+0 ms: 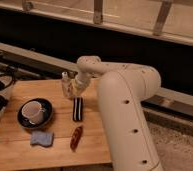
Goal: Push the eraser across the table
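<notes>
The eraser (77, 109), a small black block with white lengthwise stripes, lies on the light-brown wooden table (20, 150) near its middle, long axis pointing front to back. My gripper (67, 86) hangs at the end of the white arm, just above and behind the eraser's far end, slightly to its left. It points down at the tabletop. It holds nothing that I can see. There is a small gap between the gripper and the eraser.
A white cup on a dark saucer (35, 112) stands left of the eraser. A blue sponge-like pad (42, 138) lies at the front left. A reddish-brown oblong object (76, 138) lies in front of the eraser. My bulky white arm (125, 115) covers the table's right side.
</notes>
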You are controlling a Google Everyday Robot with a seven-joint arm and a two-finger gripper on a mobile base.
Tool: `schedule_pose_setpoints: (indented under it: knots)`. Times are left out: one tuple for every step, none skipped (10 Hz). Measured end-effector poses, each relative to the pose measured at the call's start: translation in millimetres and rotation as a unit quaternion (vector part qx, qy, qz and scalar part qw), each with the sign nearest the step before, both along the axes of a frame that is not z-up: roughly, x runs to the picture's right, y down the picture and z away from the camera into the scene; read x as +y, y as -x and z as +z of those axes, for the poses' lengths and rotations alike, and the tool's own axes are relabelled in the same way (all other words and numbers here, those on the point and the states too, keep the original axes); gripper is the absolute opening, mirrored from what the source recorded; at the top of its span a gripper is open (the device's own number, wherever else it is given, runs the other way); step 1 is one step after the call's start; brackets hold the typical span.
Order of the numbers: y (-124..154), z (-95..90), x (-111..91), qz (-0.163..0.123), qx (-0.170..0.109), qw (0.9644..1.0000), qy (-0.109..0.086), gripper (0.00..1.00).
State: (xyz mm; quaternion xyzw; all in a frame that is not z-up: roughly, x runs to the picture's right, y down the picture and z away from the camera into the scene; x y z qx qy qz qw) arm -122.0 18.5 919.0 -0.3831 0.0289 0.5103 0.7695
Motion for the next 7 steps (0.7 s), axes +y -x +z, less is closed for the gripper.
schedule_pose_setpoints:
  knots:
    - [-0.1,0.4,-4.5,-0.001,0.001,1.0,0.0,0.0]
    - [-1.2,3.6,-5.8,-0.001,0.002,1.0,0.001,0.0]
    - [-4.7,13.0,-3.5,0.002,0.005,1.0,0.005,0.0]
    - [-5.1,23.0,1.6,0.004,0.006,0.9999,0.01,0.0]
    - [-6.2,31.8,7.7,0.007,0.007,0.9998,0.015,0.0]
    - [-10.9,44.1,17.7,0.015,0.006,0.9995,0.026,0.0]
    - [-16.0,52.5,24.2,0.022,0.005,0.9992,0.033,0.02]
